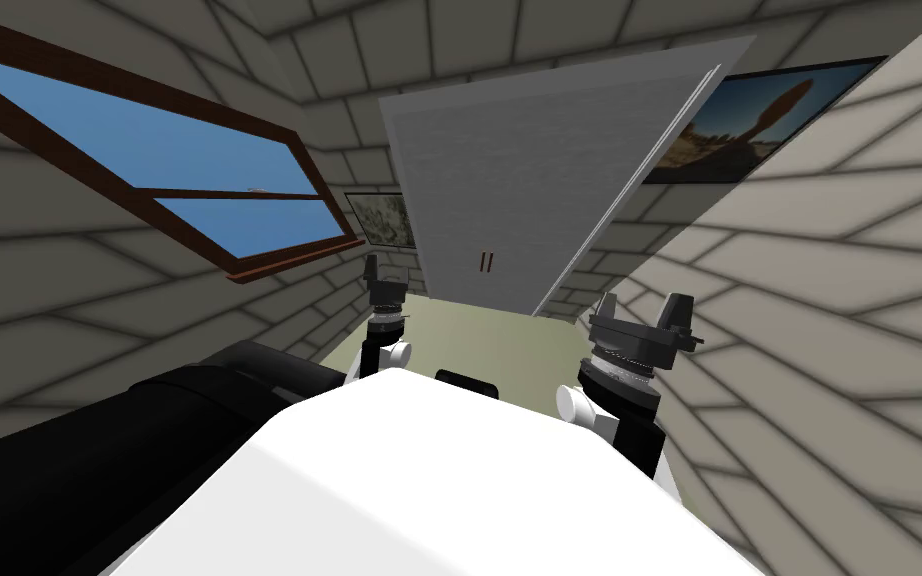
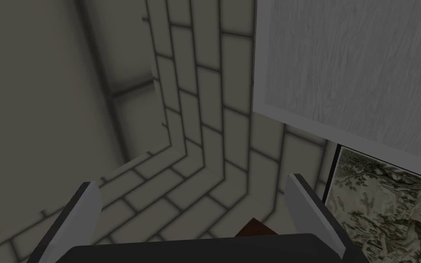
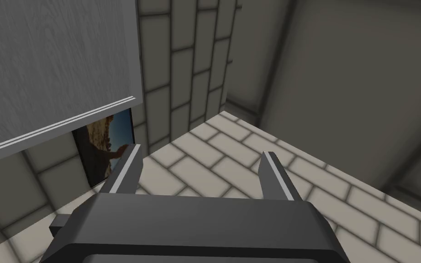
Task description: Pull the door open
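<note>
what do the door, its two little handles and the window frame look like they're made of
Door: pale grey and matte, with faint streaky grain, so probably painted wood or a wood-look laminate. Handles: two thin reddish-brown bars, perhaps wood or coated metal; too small to tell. Window frame: dark reddish-brown and smooth, likely stained wood, though no grain shows.

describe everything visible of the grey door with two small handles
The grey door is a tall panel with faint wood grain and a lighter strip down its right edge. Two short dark handles sit side by side near its lower end. It looks shut, backed by the brick wall. The left gripper and right gripper, both open, hang short of it.
</note>
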Tool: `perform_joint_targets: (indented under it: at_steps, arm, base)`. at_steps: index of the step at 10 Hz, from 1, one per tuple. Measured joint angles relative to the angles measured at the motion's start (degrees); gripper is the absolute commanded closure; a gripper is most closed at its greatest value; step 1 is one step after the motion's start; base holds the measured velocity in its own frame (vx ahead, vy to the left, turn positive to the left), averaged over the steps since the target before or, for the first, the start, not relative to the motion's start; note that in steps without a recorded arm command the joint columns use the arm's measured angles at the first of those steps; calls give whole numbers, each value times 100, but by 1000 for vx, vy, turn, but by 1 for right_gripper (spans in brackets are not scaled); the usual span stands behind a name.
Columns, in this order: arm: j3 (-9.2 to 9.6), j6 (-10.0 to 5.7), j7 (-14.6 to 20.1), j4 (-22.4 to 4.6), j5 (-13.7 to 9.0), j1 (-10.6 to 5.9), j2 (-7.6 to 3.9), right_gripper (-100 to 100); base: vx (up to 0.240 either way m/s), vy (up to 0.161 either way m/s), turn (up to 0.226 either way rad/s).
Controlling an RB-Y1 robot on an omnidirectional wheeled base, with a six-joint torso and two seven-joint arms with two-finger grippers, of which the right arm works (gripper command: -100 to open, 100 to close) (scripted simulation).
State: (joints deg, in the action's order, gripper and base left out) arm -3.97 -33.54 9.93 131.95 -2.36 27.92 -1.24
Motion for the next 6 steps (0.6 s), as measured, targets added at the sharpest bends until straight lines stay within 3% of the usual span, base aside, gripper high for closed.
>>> perform_joint_targets:
  at_steps: [6]
  arm:
    - [71, -126, 499, -445, -198, 25, -148, -100]
  base:
    - [183, 20, 41]
